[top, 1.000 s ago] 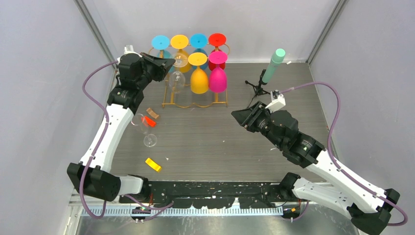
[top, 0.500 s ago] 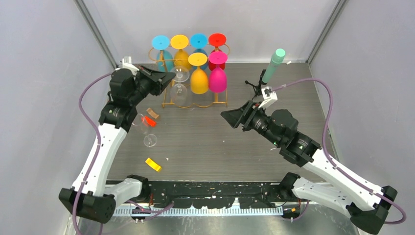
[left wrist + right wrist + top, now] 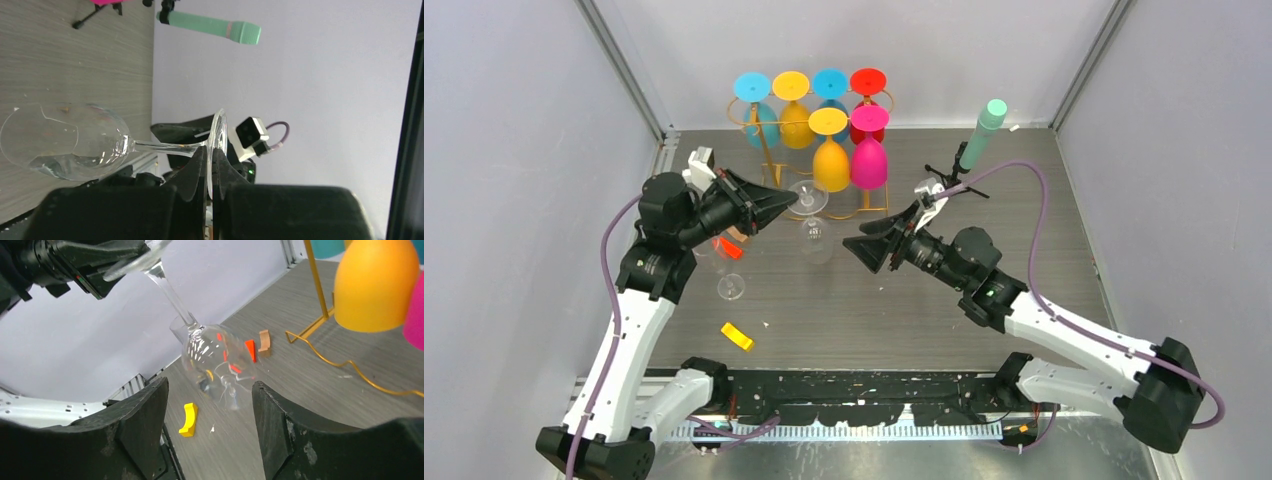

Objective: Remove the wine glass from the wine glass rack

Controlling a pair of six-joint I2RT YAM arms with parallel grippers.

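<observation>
The gold wire wine glass rack (image 3: 770, 158) stands at the back with several coloured glasses hanging bowl-down from it. My left gripper (image 3: 790, 204) is shut on the round foot of a clear wine glass (image 3: 815, 240), held in the air in front of the rack and clear of it, bowl hanging low. In the left wrist view my gripper (image 3: 210, 165) pinches the foot and the bowl (image 3: 70, 142) points away. My right gripper (image 3: 865, 250) is open and empty just right of the bowl. In the right wrist view my gripper (image 3: 210, 410) faces the glass (image 3: 217, 357).
A second clear glass (image 3: 724, 268) stands on the table at the left by a red block (image 3: 731, 250). A yellow block (image 3: 737, 336) lies near the front. A black tripod with a green cylinder (image 3: 980, 130) stands at the back right. Grey walls enclose the table.
My left gripper has drawn the clear glass off the rack, forward. My right arm has swung left toward the glass, still open.
</observation>
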